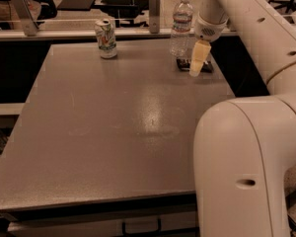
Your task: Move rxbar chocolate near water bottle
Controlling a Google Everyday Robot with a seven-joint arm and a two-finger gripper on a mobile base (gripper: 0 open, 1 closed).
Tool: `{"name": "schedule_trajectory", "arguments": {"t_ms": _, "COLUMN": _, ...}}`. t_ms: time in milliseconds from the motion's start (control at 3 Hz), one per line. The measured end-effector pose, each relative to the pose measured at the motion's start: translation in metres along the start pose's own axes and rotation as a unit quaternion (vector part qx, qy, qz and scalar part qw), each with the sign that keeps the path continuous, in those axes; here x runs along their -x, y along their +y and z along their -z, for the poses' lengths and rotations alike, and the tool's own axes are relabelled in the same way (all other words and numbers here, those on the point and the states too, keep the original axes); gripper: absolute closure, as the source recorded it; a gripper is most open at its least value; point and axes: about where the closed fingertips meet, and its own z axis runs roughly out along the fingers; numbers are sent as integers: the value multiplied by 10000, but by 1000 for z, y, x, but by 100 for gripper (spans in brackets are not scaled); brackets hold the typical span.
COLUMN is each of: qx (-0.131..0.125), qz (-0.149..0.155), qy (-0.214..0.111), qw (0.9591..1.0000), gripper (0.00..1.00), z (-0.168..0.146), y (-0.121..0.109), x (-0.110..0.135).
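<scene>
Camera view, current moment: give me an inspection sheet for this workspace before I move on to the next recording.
Surface: grey table, flat.
Job's things: snack bar lying flat at the far right, close to the base of the upright water bottle.
Clutter: soda can, upright near the far edge, left of the bottle.
Grippers: gripper directly over the snack bar; contact cannot be told.
Cables: nothing seen.
Surroundings: ledge with upright posts behind the table; robot's arm fills the right foreground.
</scene>
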Motion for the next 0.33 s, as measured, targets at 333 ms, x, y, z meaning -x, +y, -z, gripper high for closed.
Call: {"name": "schedule_trajectory", "arguments": {"t_ms": 333, "qx": 0, "qz": 0, "qy": 0, "qw": 10000, "gripper": 0, "z": 0, "y": 0, "x": 0}}
